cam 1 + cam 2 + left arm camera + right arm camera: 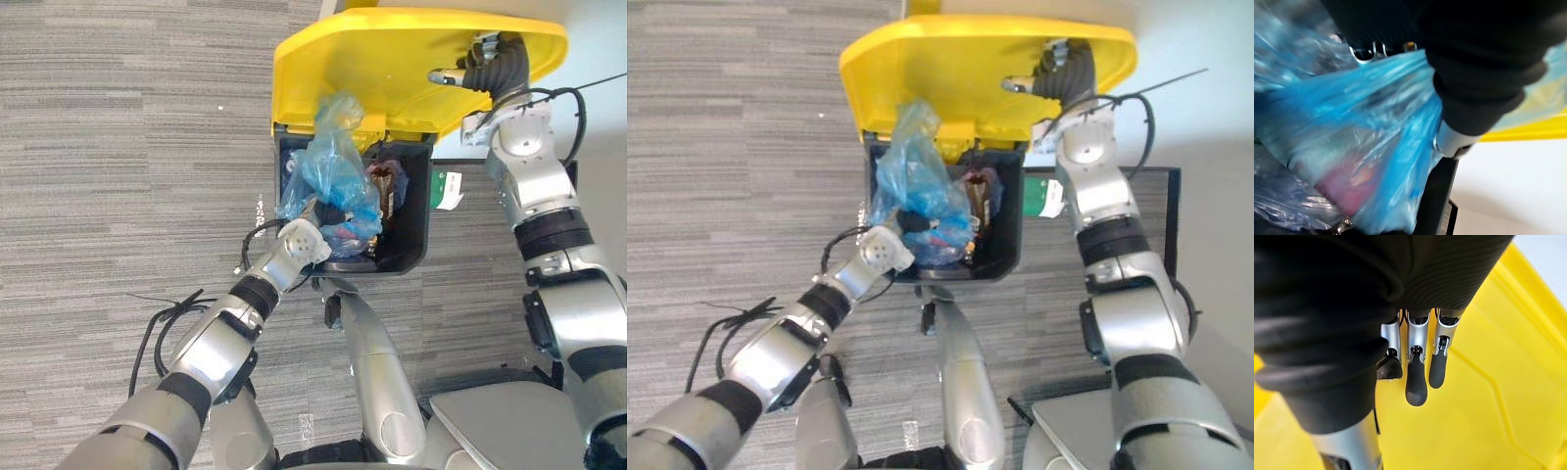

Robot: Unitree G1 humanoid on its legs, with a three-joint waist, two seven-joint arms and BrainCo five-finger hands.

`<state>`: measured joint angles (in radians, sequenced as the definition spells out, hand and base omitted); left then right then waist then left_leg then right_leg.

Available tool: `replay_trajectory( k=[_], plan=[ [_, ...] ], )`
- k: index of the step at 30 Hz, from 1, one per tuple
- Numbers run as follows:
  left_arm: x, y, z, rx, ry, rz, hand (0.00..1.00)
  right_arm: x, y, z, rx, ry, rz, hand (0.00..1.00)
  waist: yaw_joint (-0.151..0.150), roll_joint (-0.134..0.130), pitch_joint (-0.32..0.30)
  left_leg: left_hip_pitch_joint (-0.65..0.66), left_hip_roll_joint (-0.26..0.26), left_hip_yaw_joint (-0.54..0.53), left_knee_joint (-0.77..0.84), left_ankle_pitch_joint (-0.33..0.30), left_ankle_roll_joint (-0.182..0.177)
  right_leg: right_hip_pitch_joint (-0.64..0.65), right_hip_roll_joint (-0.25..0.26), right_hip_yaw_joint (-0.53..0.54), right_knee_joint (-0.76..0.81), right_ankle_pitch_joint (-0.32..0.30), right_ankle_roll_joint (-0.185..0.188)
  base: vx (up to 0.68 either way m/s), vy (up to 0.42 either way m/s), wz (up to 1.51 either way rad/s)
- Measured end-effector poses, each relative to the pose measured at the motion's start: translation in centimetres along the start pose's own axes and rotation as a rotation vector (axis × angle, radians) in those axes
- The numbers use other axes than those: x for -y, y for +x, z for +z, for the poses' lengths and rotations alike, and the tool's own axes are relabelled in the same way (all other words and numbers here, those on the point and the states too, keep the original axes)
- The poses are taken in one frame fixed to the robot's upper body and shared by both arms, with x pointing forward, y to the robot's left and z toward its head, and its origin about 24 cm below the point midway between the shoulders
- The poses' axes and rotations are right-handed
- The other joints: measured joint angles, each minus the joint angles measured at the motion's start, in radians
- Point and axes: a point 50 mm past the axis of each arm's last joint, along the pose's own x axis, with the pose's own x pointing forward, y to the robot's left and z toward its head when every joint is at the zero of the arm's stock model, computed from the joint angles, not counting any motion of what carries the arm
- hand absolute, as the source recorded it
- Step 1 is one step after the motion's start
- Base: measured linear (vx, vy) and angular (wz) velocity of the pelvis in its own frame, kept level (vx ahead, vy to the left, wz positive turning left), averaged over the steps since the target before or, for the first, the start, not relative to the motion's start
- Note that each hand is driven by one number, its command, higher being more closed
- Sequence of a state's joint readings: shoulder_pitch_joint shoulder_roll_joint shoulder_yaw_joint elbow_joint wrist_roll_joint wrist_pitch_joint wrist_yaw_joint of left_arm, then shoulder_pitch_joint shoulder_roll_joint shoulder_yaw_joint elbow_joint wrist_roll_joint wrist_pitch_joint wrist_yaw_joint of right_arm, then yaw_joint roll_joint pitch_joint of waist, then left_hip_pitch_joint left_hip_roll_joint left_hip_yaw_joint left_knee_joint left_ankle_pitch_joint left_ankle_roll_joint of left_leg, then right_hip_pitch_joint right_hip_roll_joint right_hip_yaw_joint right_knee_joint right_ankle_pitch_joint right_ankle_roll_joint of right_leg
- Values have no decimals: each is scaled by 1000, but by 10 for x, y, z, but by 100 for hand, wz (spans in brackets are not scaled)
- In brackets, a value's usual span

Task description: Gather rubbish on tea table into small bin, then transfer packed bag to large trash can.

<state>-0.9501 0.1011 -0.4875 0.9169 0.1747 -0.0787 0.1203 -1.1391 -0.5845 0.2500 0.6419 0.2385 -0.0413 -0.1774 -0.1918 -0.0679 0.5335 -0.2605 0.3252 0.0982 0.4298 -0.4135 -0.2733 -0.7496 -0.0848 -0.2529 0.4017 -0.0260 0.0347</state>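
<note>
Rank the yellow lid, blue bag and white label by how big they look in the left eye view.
Yellow lid: largest, though raised towards the camera, which flatters it.
Blue bag: second.
White label: smallest, clearly.

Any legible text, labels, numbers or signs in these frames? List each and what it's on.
No text is readable.
White and green label at the side of the large trash can: print too small to read.
Yellow lid and blue bag: no print seen.
</note>
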Motion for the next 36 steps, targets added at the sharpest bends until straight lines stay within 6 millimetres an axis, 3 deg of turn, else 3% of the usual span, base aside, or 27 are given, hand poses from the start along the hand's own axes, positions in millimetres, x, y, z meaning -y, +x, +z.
replay_trajectory(
  k=[7, 22, 32, 36],
  plan=[
    [-2, 4, 9, 25, 3, -5, 0, -17, 0, 4, 10, 30, 40, 0, -12, -36, -2, 5, 0, 1, -6, 8, -7, 1, 2, 0, -1, 1, -1, 0, 0, 0],
    [5, 7, 25, 98, 279, -70, 0, -33, -2, 2, 4, 36, 112, 0, -15, -36, -2, 54, -2, 24, -32, 12, -6, 38, 3, 11, -22, 13, -18, 18, 30, -2],
    [10, 8, 61, 251, 442, -103, 0, -38, -12, -3, 21, 6, 146, 0, -3, -35, -2, 66, -7, 21, -29, 16, -6, 51, 1, 12, -17, 13, -19, 0, 0, 0],
    [13, 8, 65, 259, 457, -130, 0, -39, -13, -4, 18, 6, 155, 0, 2, -35, -3, 66, -10, 14, -24, 16, -5, 53, -6, 12, -12, 13, -19, -10, 8, 4]
  ],
)
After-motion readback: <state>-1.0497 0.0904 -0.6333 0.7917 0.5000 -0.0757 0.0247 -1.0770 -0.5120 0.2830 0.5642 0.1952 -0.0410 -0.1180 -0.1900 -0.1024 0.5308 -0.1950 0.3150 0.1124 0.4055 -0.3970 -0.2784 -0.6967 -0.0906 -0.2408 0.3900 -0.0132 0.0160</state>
